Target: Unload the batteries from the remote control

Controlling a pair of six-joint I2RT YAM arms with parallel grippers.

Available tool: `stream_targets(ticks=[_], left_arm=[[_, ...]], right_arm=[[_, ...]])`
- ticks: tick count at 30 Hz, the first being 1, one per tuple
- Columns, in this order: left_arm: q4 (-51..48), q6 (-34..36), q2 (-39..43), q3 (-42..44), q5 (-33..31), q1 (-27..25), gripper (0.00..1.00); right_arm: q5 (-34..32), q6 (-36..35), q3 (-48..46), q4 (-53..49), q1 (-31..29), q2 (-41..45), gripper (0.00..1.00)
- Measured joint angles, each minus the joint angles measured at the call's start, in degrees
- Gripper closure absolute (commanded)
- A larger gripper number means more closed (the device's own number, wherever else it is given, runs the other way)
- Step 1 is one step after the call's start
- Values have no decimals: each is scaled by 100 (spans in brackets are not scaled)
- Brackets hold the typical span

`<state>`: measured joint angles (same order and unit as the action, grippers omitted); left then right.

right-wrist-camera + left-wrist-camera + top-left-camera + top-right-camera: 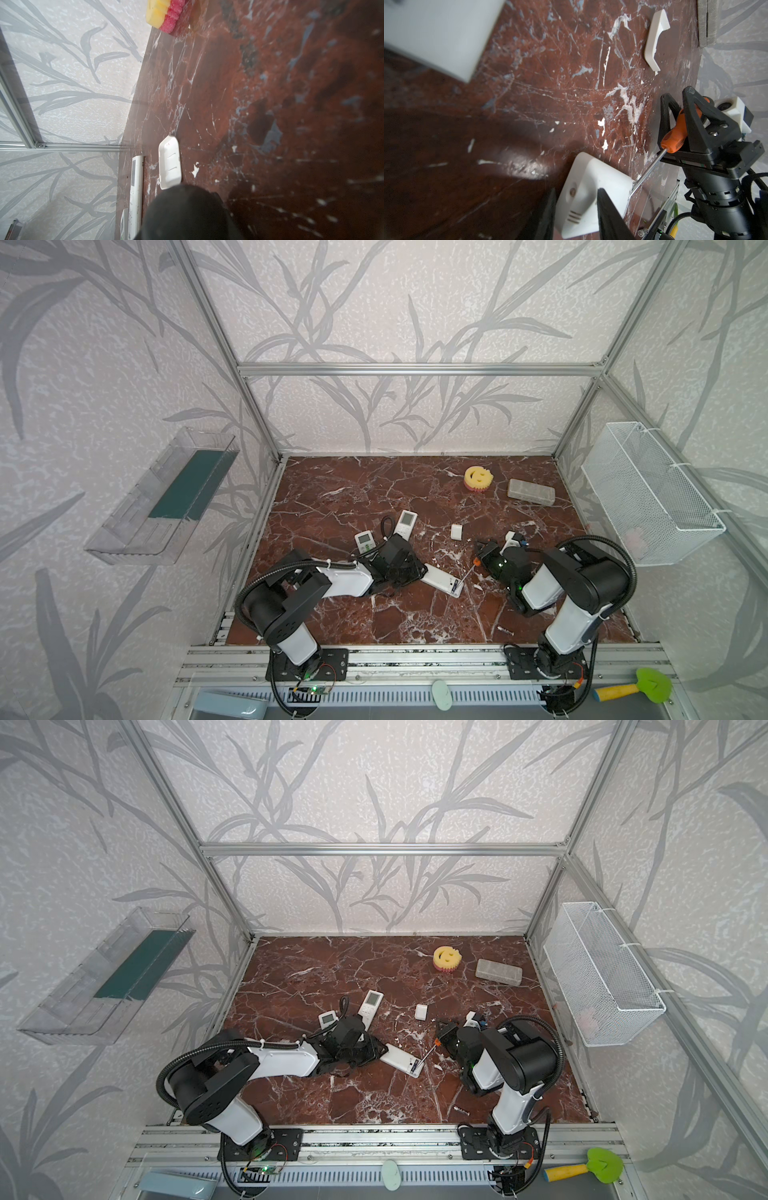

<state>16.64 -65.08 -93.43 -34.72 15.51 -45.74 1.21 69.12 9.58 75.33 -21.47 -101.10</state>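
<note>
Three leaf-patterned walls [374, 302] and an aluminium frame [415, 369] enclose a red-brown marble tabletop [332, 497]. The left gripper [577, 190] is part open around a face-down white remote [596, 176]; the right gripper [677, 99] clamps an orange-handled screwdriver [675, 135], tip at the remote's end. One small metal object [505, 630] lies loose near the tabletop's front edge, close to the right arm's base.

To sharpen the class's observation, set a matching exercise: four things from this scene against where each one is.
Things:
1 orange-handled screwdriver
2 white remote lying back up
3 yellow smiley sponge
4 white wire basket

Places:
A hanging beside the table
B between the left gripper's open fingers
C at the table's far end
D in the right gripper

Pairs: 1-D; 2-B; 3-C; 4-A
</note>
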Motion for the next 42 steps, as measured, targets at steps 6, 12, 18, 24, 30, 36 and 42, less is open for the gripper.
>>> stream_targets(ticks=[6, 12, 18, 24, 30, 36, 42], left_arm=[[162, -225, 90, 173, -2, -2, 64], [243, -380, 122, 238, -59, -2, 64], [321, -479, 199, 328, -175, 0, 65], [363, -560, 199, 345, -195, -2, 65], [470, -667, 197, 404, -219, -4, 65], [494, -710, 197, 413, -332, -22, 65], [496, -713, 197, 413, -525, 0, 66]], right_arm=[[-179, 31, 15, 125, -149, 39, 100], [-446, 20, 260, 144, -146, 114, 100], [-612, -22, 428, 149, -146, 87, 100], [-822, -22, 442, 151, -157, -66, 100], [-1150, -68, 442, 149, -269, -168, 100], [-1596, -114, 459, 166, -448, -179, 100], [-2061, -76, 664, 179, -584, -286, 100]])
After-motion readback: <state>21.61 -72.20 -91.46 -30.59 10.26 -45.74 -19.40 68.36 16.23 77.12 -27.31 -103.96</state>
